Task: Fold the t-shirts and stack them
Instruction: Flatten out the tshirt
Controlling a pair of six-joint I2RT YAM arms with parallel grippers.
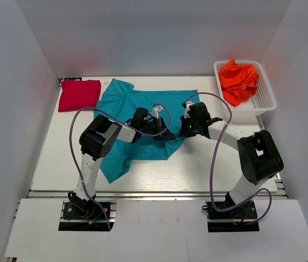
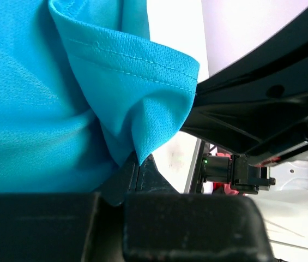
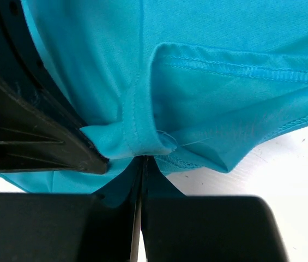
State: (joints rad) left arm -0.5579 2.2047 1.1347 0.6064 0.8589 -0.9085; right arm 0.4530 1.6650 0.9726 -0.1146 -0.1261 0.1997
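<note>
Fabric of the teal t-shirt [image 1: 137, 101] lies mostly beyond both pincers, long axis crosswise. Left pincer [image 1: 162, 131] and right pincer [image 1: 182, 131], close together, are each clamped on what looks like its near edge, just above the surface [image 1: 197, 169].

The teal t-shirt [image 1: 125, 102] is plain. The crimson t-shirt [image 1: 79, 94] and orange t-shirt [image 1: 239, 80] are solid too; the basket [image 1: 264, 97] is white.

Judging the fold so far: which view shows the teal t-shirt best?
Top external: nearly the whole teal t-shirt shows on the table. The wrist views show only hems pinched in the left gripper and right gripper.
</note>
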